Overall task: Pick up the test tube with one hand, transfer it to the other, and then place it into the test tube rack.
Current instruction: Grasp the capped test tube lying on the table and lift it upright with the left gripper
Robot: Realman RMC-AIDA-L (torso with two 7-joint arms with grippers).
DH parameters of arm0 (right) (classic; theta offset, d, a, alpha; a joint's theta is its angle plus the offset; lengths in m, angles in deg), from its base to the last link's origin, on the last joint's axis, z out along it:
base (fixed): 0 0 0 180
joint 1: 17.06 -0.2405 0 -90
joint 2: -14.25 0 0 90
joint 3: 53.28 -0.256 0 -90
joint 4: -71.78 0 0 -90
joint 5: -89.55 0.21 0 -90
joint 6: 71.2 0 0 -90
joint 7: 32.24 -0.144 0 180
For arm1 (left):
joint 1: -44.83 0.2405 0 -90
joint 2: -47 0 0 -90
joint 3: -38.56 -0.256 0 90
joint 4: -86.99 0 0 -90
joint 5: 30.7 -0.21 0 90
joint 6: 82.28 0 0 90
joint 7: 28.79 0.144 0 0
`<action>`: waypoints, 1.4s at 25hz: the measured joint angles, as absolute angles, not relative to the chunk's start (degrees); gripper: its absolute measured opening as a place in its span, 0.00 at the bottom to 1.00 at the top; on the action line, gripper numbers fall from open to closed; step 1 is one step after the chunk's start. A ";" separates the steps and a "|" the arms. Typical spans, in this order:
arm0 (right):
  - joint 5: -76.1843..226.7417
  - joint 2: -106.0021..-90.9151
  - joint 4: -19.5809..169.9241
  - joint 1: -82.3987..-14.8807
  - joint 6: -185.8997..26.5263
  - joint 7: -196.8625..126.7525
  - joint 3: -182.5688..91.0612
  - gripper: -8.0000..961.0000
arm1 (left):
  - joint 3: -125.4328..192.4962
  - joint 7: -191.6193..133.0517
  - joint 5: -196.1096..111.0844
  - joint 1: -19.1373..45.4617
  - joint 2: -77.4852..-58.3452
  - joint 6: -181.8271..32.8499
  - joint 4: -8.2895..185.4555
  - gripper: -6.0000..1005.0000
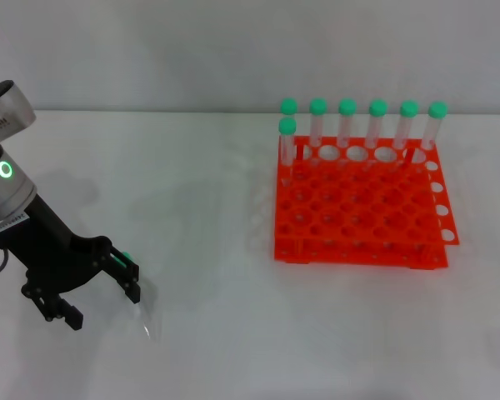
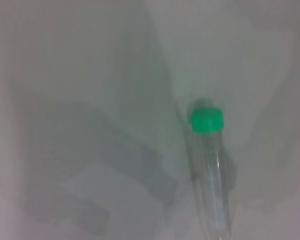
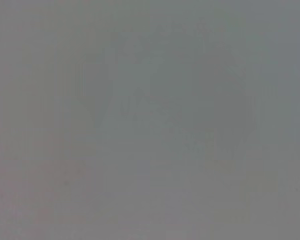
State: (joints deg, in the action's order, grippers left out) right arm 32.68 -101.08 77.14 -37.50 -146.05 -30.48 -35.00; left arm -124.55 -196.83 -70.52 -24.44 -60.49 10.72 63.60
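While the right arm is nowhere in the head view, the left gripper [image 1: 94,289] sits low in the lower left of the frame, hanging off a white-grey arm [image 1: 4,167] with a small green ring light glowing on it. Its black fingers [image 1: 131,279] are spread apart with nothing clamped between them — one finger toward the centre of the frame, the other nearer the bottom left corner.

Right by that inner finger is the test tube [image 1: 142,307], lying flat on the white table [image 1: 233,350]. In the head view it's hard to make out: a bit of green cap peeks out beside the finger and the clear body trails toward the bottom of the frame. The left wrist view shows it much better — the test tube [image 2: 210,175] is lying on the table with its green cap [image 2: 207,120] toward the middle of the frame and the clear body running to the bottom edge. I can't tell whether the finger is actually touching it.

Over in the right half of the head view is the orange-red test tube rack [image 1: 358,208], well apart from the gripper. Seven green-capped tubes [image 1: 347,125] stand upright in it — six along the back row plus one at the left end just in front.

The right wrist view is just flat grey, nothing to make out there.
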 joint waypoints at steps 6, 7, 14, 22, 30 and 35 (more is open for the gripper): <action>32.68 -101.12 76.98 -37.61 -146.00 -29.55 -35.00 0.55 | -124.57 -197.58 -68.49 -24.07 -61.52 7.87 64.01 0.86; 32.68 -101.12 76.96 -37.65 -145.99 -29.44 -35.00 0.55 | -124.57 -197.63 -67.87 -23.85 -61.62 7.38 64.66 0.86; 32.68 -101.11 76.96 -37.62 -145.99 -29.43 -35.00 0.55 | -124.51 -198.52 -67.04 -23.11 -62.08 4.83 68.24 0.86; 32.68 -101.01 76.96 -37.45 -145.78 -29.42 -35.00 0.55 | -124.47 -199.03 -66.96 -23.20 -62.29 3.67 68.79 0.80; 32.68 -101.02 76.96 -37.45 -145.46 -29.43 -35.00 0.55 | -124.47 -198.76 -66.91 -23.00 -62.83 2.59 69.38 0.72; 32.68 -101.10 76.96 -37.45 -145.46 -29.43 -35.00 0.55 | -124.47 -198.66 -66.91 -22.77 -63.42 2.05 69.59 0.60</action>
